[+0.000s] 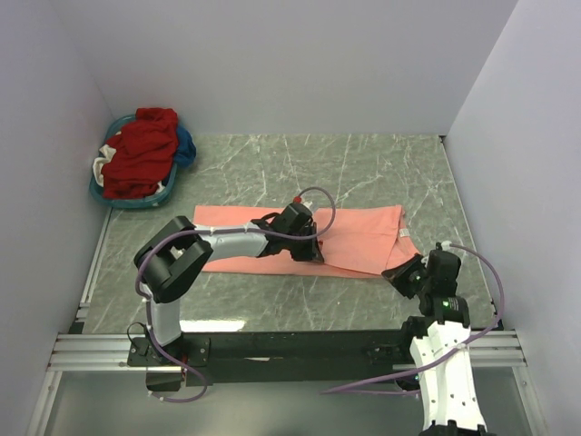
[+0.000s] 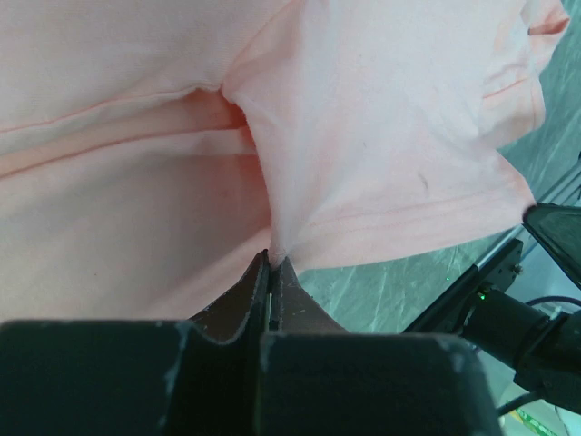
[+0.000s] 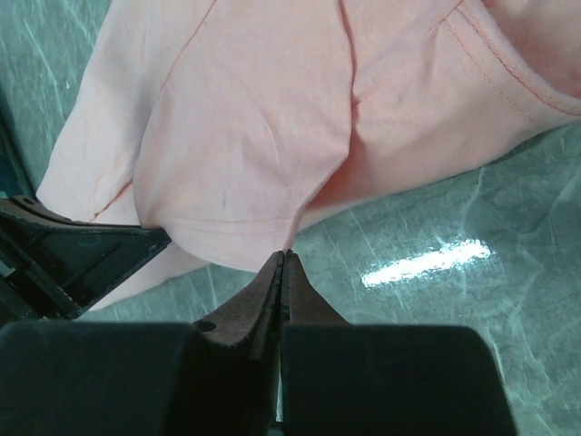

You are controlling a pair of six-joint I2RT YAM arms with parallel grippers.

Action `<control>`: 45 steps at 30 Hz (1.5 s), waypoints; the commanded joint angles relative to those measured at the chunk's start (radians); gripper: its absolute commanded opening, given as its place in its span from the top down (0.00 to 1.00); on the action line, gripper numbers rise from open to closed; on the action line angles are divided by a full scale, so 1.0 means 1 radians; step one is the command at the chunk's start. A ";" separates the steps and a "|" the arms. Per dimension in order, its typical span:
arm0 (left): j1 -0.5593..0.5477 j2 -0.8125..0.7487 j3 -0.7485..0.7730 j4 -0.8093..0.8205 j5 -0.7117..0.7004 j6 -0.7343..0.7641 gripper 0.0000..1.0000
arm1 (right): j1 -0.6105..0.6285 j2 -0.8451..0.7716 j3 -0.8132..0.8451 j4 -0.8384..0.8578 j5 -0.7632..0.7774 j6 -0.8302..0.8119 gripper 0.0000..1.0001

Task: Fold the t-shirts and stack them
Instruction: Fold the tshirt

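Plain salmon-pink t-shirt (image 1: 363, 238) folded lengthwise across mid-worktop (image 1: 363, 163), near hem puckered; dark red t-shirt (image 1: 138, 154) and blue t-shirt (image 1: 185, 145) heaped in basket (image 1: 136, 202), far-left corner.

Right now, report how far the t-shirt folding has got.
Done: the salmon-pink t-shirt lies folded lengthwise on the table. In hand: the left gripper and right gripper are both shut on its near edge. Left: the remaining folds, plus the red t-shirt and blue t-shirt heaped in the teal basket; nothing stacked.
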 commanded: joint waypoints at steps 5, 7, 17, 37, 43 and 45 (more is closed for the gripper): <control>0.007 0.004 0.062 0.026 0.087 -0.013 0.94 | 0.005 0.096 0.077 0.067 0.032 -0.013 1.00; 0.014 0.015 0.083 0.028 0.098 -0.022 0.90 | 0.005 0.122 0.098 0.094 0.038 -0.008 1.00; 0.068 0.098 0.208 -0.003 0.152 -0.045 0.81 | 0.005 0.404 0.211 0.283 0.089 0.032 1.00; 0.163 -0.075 0.127 -0.096 -0.049 0.076 0.44 | 0.022 0.772 0.411 0.392 0.176 -0.047 0.44; 0.165 -0.121 0.073 -0.093 -0.126 0.084 0.51 | 0.270 0.693 0.391 0.373 0.334 -0.004 0.48; 0.163 -0.124 0.065 -0.099 -0.143 0.085 0.55 | 0.341 0.713 0.396 0.387 0.370 0.018 0.52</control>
